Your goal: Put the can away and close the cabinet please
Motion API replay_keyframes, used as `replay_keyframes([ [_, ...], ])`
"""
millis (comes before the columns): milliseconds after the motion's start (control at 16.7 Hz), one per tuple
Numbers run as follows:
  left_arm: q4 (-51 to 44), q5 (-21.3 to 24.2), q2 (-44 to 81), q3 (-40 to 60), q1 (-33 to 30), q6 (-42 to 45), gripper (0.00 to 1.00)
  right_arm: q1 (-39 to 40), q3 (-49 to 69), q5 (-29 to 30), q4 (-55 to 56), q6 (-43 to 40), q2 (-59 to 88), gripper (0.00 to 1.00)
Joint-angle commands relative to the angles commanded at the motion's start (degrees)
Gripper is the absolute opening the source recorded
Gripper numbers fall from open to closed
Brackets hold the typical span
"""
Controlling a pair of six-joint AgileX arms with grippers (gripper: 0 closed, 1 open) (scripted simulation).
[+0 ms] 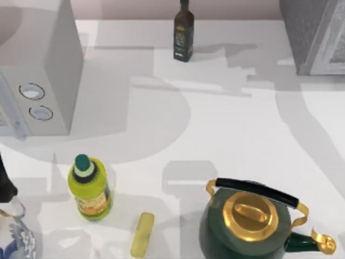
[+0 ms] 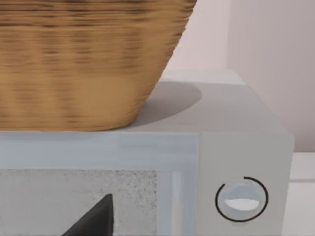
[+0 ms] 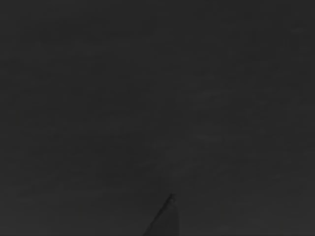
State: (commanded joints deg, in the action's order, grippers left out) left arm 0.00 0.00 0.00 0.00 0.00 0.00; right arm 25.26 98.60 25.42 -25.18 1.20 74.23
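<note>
The cabinet [image 1: 311, 33] stands at the far right corner of the table [image 1: 232, 124], upright, its speckled side toward the middle and its pale framed door [image 1: 333, 47] angled toward the right edge. From above I cannot tell whether that door is shut or ajar. I cannot say where the can is, nor which way its long axis points. My right wrist view is dark, so I cannot tell whether my right gripper is spread or pressed together.

My left gripper [image 2: 96, 219] hangs in front of the white box [image 1: 54, 65] at the table's left, level with a knob [image 2: 241, 199], under the basket [image 2: 83, 59] that sits on the box's top. I cannot tell its state either. I judge this arm is parked there to keep out of the way, well apart from the cabinet.

The green bottle [image 1: 90, 189], kettle [image 1: 248, 224] and dark bottle [image 1: 184, 32] stand upright on the open table between the two sides, none of them part of the job
</note>
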Motion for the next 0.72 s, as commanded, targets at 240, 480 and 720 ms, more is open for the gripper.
replay_keyframes([
  [240, 0.00, 0.00, 0.00, 0.00, 0.00, 0.00, 1.00, -1.81, 1.11, 0.47, -0.11, -0.68, -0.32, 1.00],
  [480, 0.00, 0.00, 0.00, 0.00, 0.00, 0.00, 1.00, -4.02, 4.21, -1.74, 1.12, -0.64, 4.27, 1.00],
  [720, 0.00, 0.00, 0.00, 0.00, 0.00, 0.00, 1.00, -6.05, 6.48, -3.61, 2.21, -0.61, 7.38, 1.00],
])
